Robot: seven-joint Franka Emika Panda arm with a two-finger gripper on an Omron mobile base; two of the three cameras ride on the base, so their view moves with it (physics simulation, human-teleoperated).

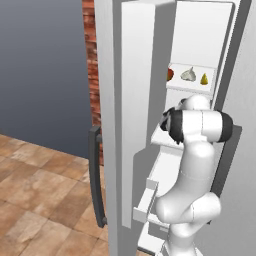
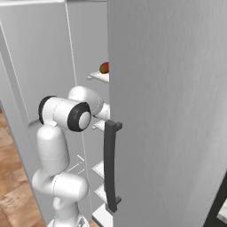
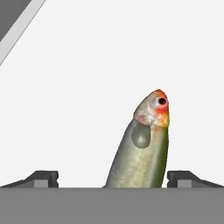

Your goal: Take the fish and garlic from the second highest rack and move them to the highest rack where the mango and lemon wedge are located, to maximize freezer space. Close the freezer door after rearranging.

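In the hand view the fish (image 3: pixel 142 146), olive-green with a red-orange head, lies on the white second highest rack (image 3: pixel 65 109). My gripper (image 3: pixel 117 178) is open, and its dark fingertips (image 3: pixel 43 178) stand wide on either side of the fish's body with a gap on each side. In the left base view the highest rack (image 1: pixel 192 86) carries the mango (image 1: pixel 170 75), the whitish garlic (image 1: pixel 188 74) and the yellow lemon wedge (image 1: pixel 204 79). My arm reaches into the freezer (image 1: pixel 200 30) below that rack and hides the hand. The freezer door (image 1: pixel 135 100) stands open at the left.
The open door's dark bar handle (image 1: pixel 96 175) sits low on the left, with door bins (image 1: pixel 145 200) beside my arm. A closed grey door (image 2: pixel 168 111) with its own dark handle (image 2: pixel 111 168) borders the freezer on the right. The mango (image 2: pixel 104 67) peeks past it.
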